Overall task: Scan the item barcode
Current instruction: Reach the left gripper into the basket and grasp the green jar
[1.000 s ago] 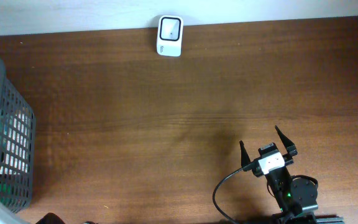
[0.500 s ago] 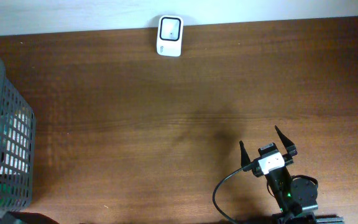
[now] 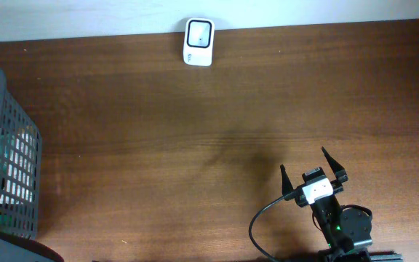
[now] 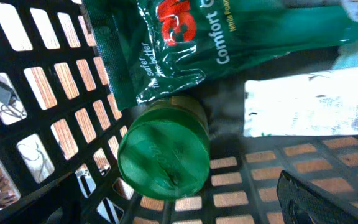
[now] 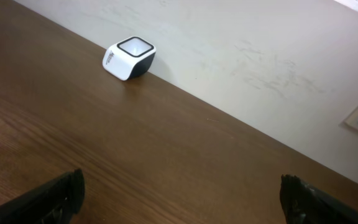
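The white barcode scanner (image 3: 198, 42) stands at the table's far edge, also seen as the scanner (image 5: 129, 58) in the right wrist view. Items lie in the grey basket (image 3: 9, 138) at the left. The left wrist view looks down into it: a round green container (image 4: 163, 155), a green 3M Comfort packet (image 4: 229, 37) and a white packet (image 4: 309, 106). My left gripper (image 4: 185, 211) hangs open just above the green container, holding nothing; both fingers show. My right gripper (image 3: 313, 173) rests open and empty near the front right.
The left arm (image 3: 13, 247) shows as a dark shape over the basket's near end. The basket's lattice wall (image 4: 48, 93) rises close on the left of my left gripper. A black cable (image 3: 260, 222) loops beside the right arm's base.
The left arm's dark body has pushed further into the overhead view's bottom left corner, over the basket. The right arm and scanner have not moved.
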Available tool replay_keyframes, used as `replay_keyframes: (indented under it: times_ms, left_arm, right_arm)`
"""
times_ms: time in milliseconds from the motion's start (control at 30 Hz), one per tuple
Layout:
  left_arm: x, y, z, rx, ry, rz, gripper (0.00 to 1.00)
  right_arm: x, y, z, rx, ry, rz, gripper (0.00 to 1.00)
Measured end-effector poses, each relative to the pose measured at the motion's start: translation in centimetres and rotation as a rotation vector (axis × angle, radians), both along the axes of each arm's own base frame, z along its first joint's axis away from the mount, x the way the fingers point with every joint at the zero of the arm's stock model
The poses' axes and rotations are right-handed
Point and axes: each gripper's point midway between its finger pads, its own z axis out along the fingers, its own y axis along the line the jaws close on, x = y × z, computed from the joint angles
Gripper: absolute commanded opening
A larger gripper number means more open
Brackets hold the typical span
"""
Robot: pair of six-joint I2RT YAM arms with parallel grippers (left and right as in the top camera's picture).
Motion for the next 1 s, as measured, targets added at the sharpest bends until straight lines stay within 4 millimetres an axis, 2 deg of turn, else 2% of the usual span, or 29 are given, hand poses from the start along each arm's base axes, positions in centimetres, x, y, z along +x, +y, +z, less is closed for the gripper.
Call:
replay_keyframes:
  times_ms: [267, 533, 667, 767, 867, 933, 1000]
  left_arm:
    - [-1.4, -0.2, -3.0, -0.027, 0.038, 0.029, 0.99]
    - [-1.5, -0.2, -3.8, -0.038, 0.047, 0.03, 0.99]
    - [-1.6, -0.4, -5.2, -0.082, 0.077, 0.03, 0.99]
    - [-1.9, -0.7, -6.5, -0.114, 0.102, 0.034, 0.76]
    - [-2.4, -0.7, -7.0, -0.122, 0.121, 0.043, 0.72]
    - [-2.4, -0.8, -7.0, -0.124, 0.119, 0.044, 0.65]
    - [-2.2, -0.8, -6.9, -0.13, 0.111, 0.045, 0.65]
  right_arm:
    - [0.0, 0.0, 0.0, 0.0, 0.0, 0.0, 0.98]
    - [0.0, 0.0, 0.0, 0.0, 0.0, 0.0, 0.98]
    - [0.0, 0.0, 0.0, 0.0, 0.0, 0.0, 0.98]
    - [0.0, 0.0, 0.0, 0.0, 0.0, 0.0, 0.98]
    - [0.0, 0.0, 0.0, 0.0, 0.0, 0.0, 0.98]
    - [0.0, 0.0, 0.0, 0.0, 0.0, 0.0, 0.98]
    - [0.0, 0.0, 0.0, 0.0, 0.0, 0.0, 0.98]
